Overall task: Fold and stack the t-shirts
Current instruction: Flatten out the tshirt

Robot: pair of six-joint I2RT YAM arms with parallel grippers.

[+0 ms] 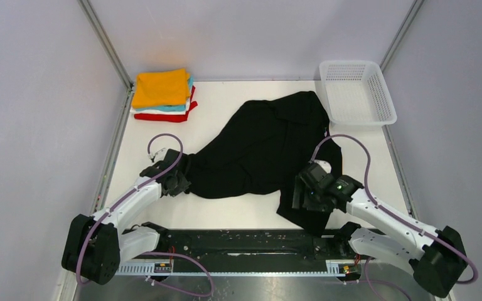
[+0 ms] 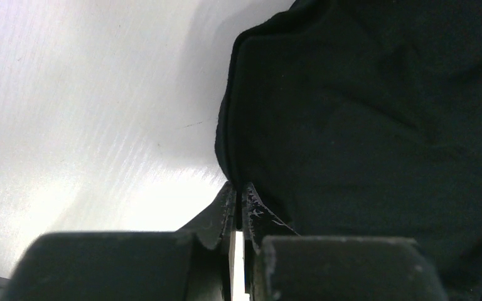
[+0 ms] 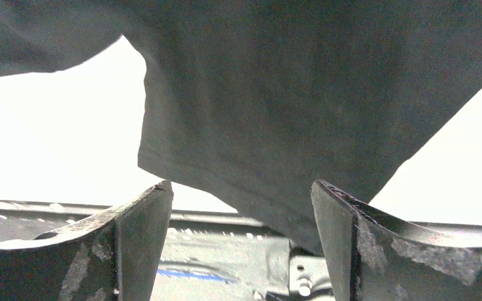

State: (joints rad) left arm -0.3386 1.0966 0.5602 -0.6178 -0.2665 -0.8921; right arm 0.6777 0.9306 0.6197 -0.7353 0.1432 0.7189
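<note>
A large black t-shirt [image 1: 263, 147] lies crumpled across the middle of the white table, and one part trails toward the near edge at the right. My left gripper [image 1: 177, 182] is at its left edge, shut on the hem; in the left wrist view the fingertips [image 2: 231, 199] pinch the cloth edge [image 2: 364, 125]. My right gripper [image 1: 306, 194] is over the shirt's lower right part, open and empty [image 3: 241, 194], with the black cloth [image 3: 289, 94] just ahead of it. A folded stack [image 1: 162, 94] of orange, teal, white and red shirts sits at the back left.
A white plastic mesh basket [image 1: 356, 91] stands at the back right, its corner touching the black shirt. A black rail [image 1: 245, 241] runs along the near table edge between the arm bases. Grey walls close in the left, right and back sides.
</note>
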